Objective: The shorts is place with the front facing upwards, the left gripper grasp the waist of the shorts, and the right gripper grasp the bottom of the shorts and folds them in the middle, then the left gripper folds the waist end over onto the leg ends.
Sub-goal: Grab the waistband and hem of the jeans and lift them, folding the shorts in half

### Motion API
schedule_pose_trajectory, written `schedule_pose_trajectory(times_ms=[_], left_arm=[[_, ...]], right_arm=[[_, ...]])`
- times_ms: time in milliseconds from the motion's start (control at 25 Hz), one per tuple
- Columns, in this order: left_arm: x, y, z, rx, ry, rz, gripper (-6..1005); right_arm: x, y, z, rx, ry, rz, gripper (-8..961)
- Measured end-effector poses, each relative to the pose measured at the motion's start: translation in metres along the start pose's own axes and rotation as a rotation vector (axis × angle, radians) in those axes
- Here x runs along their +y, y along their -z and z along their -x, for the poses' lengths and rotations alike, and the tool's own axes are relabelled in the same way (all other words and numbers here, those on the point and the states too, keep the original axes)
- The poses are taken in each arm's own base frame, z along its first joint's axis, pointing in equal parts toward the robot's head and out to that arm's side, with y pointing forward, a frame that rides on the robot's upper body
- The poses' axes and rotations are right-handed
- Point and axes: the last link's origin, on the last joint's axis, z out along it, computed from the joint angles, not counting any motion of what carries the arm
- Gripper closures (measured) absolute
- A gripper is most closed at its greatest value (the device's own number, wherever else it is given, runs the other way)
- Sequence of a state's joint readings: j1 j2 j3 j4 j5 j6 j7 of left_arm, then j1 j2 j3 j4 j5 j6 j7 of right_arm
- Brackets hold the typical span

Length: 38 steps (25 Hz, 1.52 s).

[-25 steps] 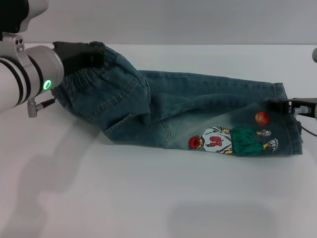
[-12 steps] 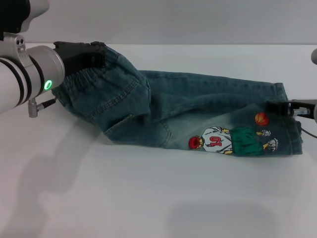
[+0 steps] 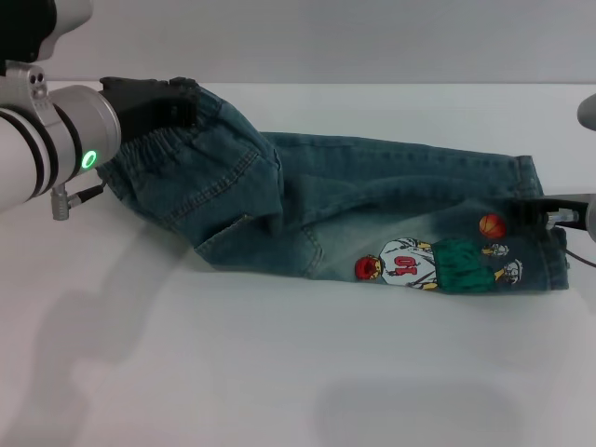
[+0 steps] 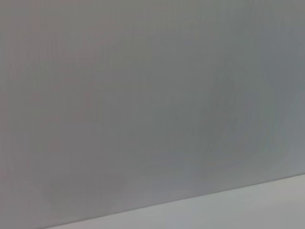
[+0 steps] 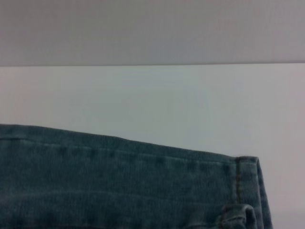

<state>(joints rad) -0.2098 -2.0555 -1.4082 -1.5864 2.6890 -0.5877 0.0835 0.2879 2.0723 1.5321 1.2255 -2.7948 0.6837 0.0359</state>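
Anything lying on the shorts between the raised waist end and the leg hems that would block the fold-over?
Nothing visible. The left gripper holds the waist end raised at the robot's left; the denim between it and the leg ends carries no other object. The right gripper sits at the hem edge, so it may need to clear.

Head view: the right gripper [image 3: 533,216] now sits lower and slightly farther right along the bottom of the shorts [image 3: 545,237], nearer the lower hem corner than a second ago. The hem there lies a little flatter. At the top right edge, the right arm's grey housing [image 3: 588,112] shows more.
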Motion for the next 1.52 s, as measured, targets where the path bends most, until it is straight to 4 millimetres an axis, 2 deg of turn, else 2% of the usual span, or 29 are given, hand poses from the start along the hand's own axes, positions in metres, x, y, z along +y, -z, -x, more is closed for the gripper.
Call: schedule_pose_trajectory(times_ms=[80, 640, 1000, 1520], left_arm=[[0.0, 0.0, -0.001, 0.001, -0.009, 0.001, 948], [-0.001, 0.0, -0.002, 0.004, -0.007, -0.002, 945], [-0.003, 0.0, -0.002, 0.012, -0.003, -0.008, 942], [-0.01, -0.002, -0.005, 0.038, 0.013, -0.027, 939]], right_arm=[[0.0, 0.001, 0.0, 0.0, 0.0, 0.0, 595], [0.003, 0.007, 0.008, -0.035, 0.013, 0.009, 955], [-0.001, 0.019, 0.018, -0.087, 0.008, 0.002, 955], [-0.019, 0.035, 0.039, -0.158, 0.01, -0.036, 955]])
